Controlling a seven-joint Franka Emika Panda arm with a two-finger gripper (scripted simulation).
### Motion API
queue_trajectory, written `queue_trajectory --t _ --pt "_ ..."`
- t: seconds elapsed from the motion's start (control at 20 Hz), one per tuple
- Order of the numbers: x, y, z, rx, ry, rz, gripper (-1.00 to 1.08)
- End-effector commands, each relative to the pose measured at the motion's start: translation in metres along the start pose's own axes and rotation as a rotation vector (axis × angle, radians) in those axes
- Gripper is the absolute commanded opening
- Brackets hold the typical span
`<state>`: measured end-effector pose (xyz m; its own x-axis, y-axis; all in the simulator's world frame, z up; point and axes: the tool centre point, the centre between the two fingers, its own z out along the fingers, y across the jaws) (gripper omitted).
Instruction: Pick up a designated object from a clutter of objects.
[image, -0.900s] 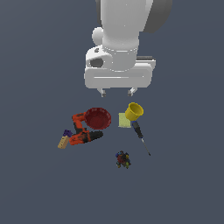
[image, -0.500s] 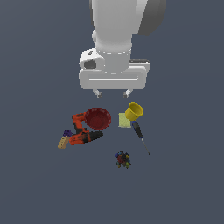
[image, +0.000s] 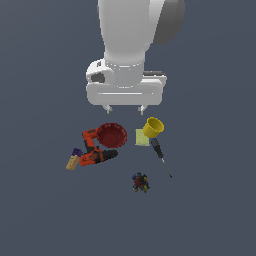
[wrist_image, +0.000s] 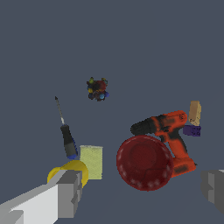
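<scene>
The screwdriver (image: 161, 156) (wrist_image: 65, 131) lies flat, its dark handle next to the yellow cup (image: 153, 127) (wrist_image: 69, 171) and its thin grey shaft pointing away from the cup. My gripper (image: 125, 108) (wrist_image: 142, 192) hangs open above the clutter, over the red bowl (image: 111, 135) (wrist_image: 145, 162), touching nothing. One finger (wrist_image: 70, 192) partly hides the yellow cup in the wrist view. The screwdriver sits toward the exterior view's right of the gripper.
An orange-black drill (image: 94, 150) (wrist_image: 168, 132) lies against the bowl. A wooden block (image: 72, 162) (wrist_image: 194, 113) and a small purple piece (image: 77, 152) (wrist_image: 191, 130) sit beside it. A pale yellow-green pad (image: 142, 138) (wrist_image: 91, 162) lies by the cup. A multicoloured lump (image: 140, 182) (wrist_image: 97, 89) sits apart.
The arm and its open gripper have shifted slightly toward the exterior view's left and a little lower. The objects have not moved.
</scene>
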<state>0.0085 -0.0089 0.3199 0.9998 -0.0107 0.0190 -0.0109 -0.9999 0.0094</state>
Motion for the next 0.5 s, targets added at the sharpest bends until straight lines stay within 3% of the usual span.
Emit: queue_trajectory --t 0.0,0.45 --pt "0.002 -0.004 0.007 -0.002 -0.001 -0.008 1.0" --pt "0.017 -0.042 0.065 -0.014 -0.005 -0.078 1.0"
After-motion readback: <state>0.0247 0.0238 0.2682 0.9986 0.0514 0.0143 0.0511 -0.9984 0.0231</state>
